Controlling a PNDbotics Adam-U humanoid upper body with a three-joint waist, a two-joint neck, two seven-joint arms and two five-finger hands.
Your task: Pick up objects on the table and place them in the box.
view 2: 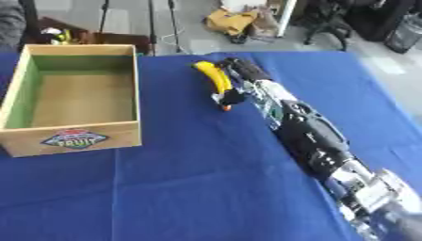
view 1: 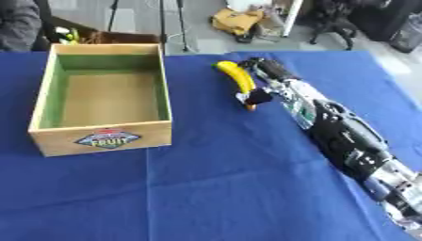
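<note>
robot hand: the right robot hand [view 1: 262, 77] is stretched way out from the lower right, and its fingers are open beside the banana [view 1: 237, 77], thumb tucked against the near end. Looks like a grab from the side so the fruit comes up lengthways, not dangling by a tip.

banana: yellow, lying by the open fingers on the robot hand's left, long axis running away from the robot. Can't tell if it's off the cloth yet or resting on it, honestly.

box: wooden box [view 1: 104, 137] with green inside walls and a fruit label on the near wall, well off to the robot hand's left. It's open-topped with nothing in it that I can see, so my guess is the task is only starting.

surface: blue cloth-covered surface [view 1: 223, 188], and apart from the box, the banana is the only item I can spot around there, which is probably why the arm went straight for it.

other hand: the left one isn't in either view.

next move, I reckon: close the fingers, lift, swing left across the gap, clear the box's right wall, then let go over the bare floor of the box.

risk: a curved, smooth fruit could roll in the fingers on the way over.
</note>
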